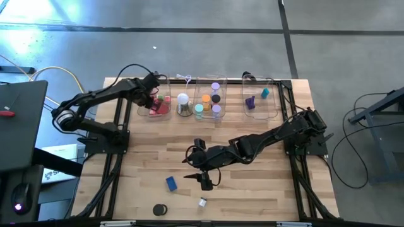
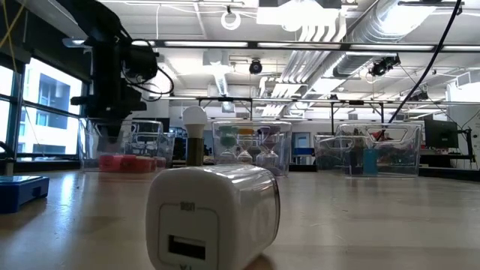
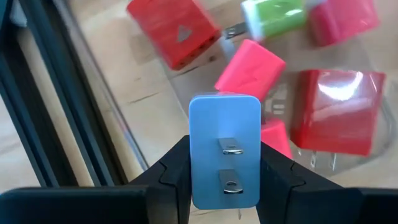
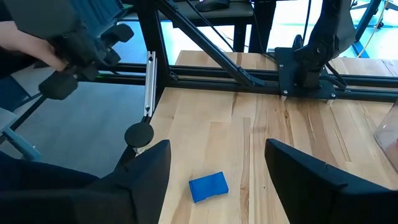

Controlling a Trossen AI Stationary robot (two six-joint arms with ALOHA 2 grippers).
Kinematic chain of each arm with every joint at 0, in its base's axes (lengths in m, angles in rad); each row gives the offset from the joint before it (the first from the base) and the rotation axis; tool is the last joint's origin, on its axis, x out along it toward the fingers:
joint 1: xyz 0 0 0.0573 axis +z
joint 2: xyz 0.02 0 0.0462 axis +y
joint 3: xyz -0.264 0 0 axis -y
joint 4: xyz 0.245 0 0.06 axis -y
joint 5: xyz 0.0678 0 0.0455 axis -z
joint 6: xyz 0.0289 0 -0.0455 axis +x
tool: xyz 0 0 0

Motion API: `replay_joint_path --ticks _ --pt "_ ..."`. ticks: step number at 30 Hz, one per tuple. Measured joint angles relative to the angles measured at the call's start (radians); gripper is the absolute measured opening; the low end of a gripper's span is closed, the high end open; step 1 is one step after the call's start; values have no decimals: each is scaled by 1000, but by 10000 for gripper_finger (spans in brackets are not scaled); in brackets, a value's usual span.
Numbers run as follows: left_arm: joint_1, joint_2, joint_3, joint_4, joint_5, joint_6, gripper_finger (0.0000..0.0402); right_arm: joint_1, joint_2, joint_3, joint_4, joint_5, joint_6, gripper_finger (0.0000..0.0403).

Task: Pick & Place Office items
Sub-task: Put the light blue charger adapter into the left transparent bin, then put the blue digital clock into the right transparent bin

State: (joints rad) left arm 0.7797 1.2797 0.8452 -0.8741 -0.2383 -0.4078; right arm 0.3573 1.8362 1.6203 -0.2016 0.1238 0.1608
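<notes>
My left gripper (image 1: 151, 99) hovers over the far-left clear bin (image 1: 165, 112), shut on a light-blue plug block (image 3: 224, 134). Under it in that bin lie red and pink blocks (image 3: 339, 109) and a green-and-white one (image 3: 273, 15). My right gripper (image 4: 217, 155) stands open above the table's middle, holding nothing. Ahead of it a blue block (image 4: 208, 186) lies flat on the wood, with a black disc (image 4: 138, 134) farther off. A white plug block (image 2: 214, 217) rests on the table near the front edge. My left gripper pinches the light-blue block by its two long sides (image 3: 198, 171) between its two fingers (image 3: 171, 177). The fingers come from above, slanting steeply down. The block's face with the two metal prongs (image 3: 229, 146) is turned toward the wrist. It hangs clear above the bin's red pieces.
A white dome on a silvery base (image 1: 183, 101) stands between the left bin and a middle bin (image 1: 208, 101) of coloured cylinders. A right bin (image 1: 259, 101) holds purple and teal pieces. Dark frame rails (image 1: 117, 164) run along both table sides. Bare wood lies mid-table.
</notes>
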Motion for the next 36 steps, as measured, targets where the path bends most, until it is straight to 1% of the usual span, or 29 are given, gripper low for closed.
replay_joint_path --ticks 4,6,10,12,14,18,23,30,36 --pt "18 13 0 0 1 -96 113 0 0 0 0 0 0 249" --pt "20 17 0 0 1 -108 136 0 0 0 0 0 0 249" --pt "16 21 0 1 2 -110 202 0 0 0 0 0 0 249" --pt "7 21 0 1 2 -109 223 0 0 0 0 0 0 249" --pt "1 21 0 1 2 -80 234 0 0 0 0 0 0 249" --pt "-15 19 2 0 1 13 240 0 0 0 0 0 0 249" --pt "-17 -17 36 2 -6 16 242 0 0 0 0 0 0 249" --pt "-48 -136 47 0 -7 81 242 0 0 0 0 0 0 249" --pt "-136 -243 47 1 -8 101 243 0 0 0 0 0 0 249"
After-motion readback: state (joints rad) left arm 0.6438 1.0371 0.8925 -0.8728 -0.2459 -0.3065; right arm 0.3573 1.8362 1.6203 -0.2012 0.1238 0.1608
